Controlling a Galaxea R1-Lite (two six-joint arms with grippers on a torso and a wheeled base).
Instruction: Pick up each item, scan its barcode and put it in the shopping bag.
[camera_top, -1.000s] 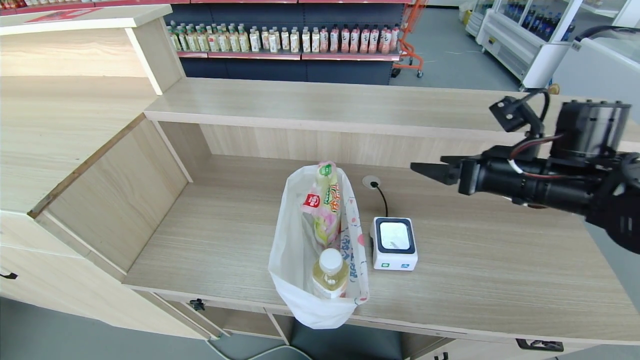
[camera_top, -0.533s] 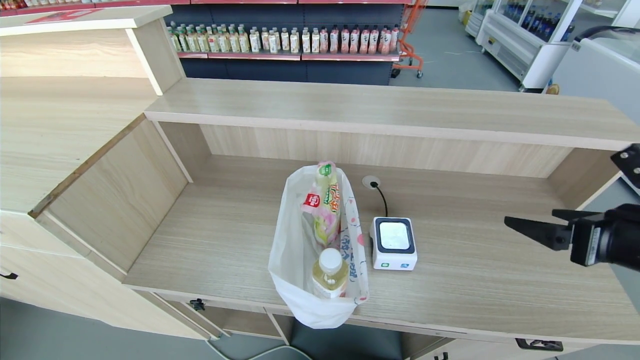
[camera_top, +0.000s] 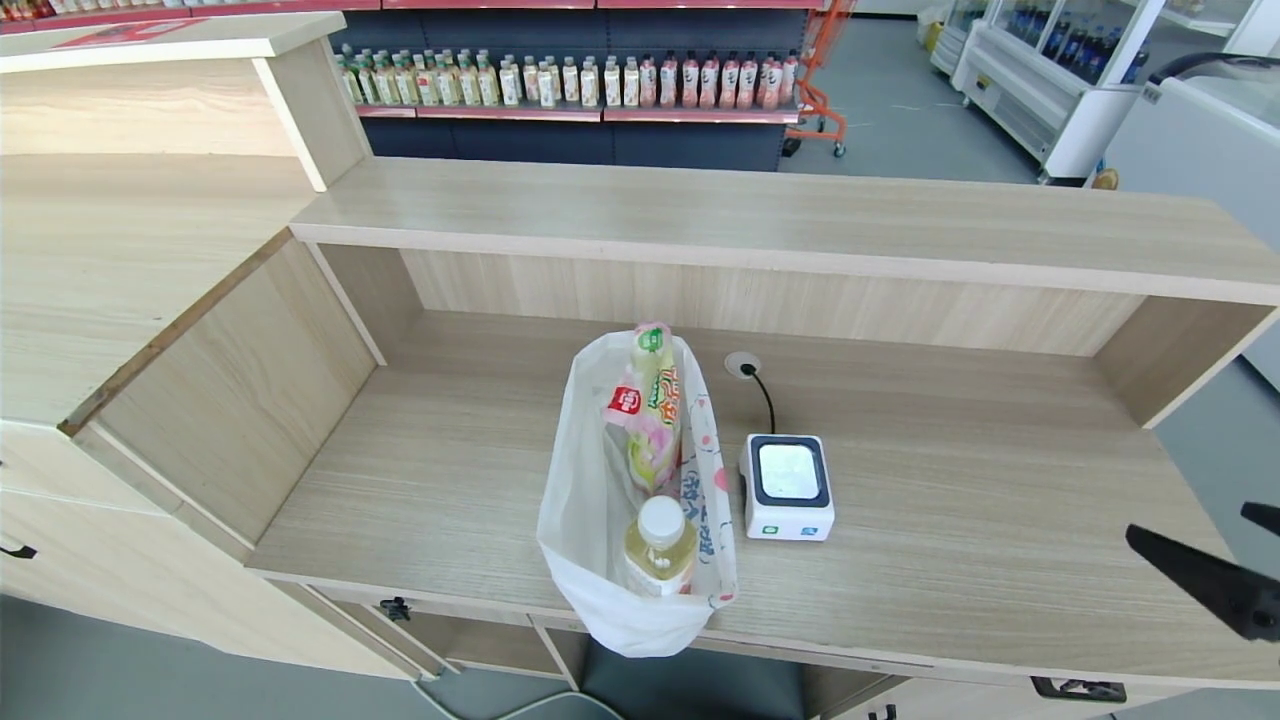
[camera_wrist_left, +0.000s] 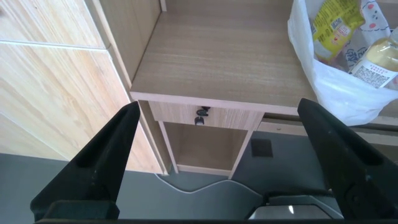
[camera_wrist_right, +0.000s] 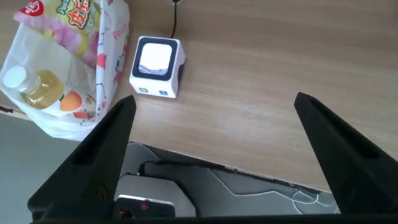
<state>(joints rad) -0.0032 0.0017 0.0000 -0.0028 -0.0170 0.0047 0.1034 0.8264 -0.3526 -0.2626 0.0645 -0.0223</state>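
Head view: white plastic shopping bag (camera_top: 575, 500) holds a white-capped yellow drink bottle (camera_top: 660, 555) and a pink-green snack packet (camera_top: 652, 420); left gripper (camera_wrist_left: 217, 104) and right gripper (camera_wrist_right: 214, 98) wide open, empty; task seemingly complete.

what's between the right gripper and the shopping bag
Only the barcode scanner, standing on the counter beside the shopping bag on the side facing the open right gripper. Nothing else visible lies along that stretch.

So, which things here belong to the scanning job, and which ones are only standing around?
Job: shopping bag; bottle and snack packet inside it; barcode scanner beside it.
Just around: drinks shelf, orange trolley, freezer cabinet behind the counter.
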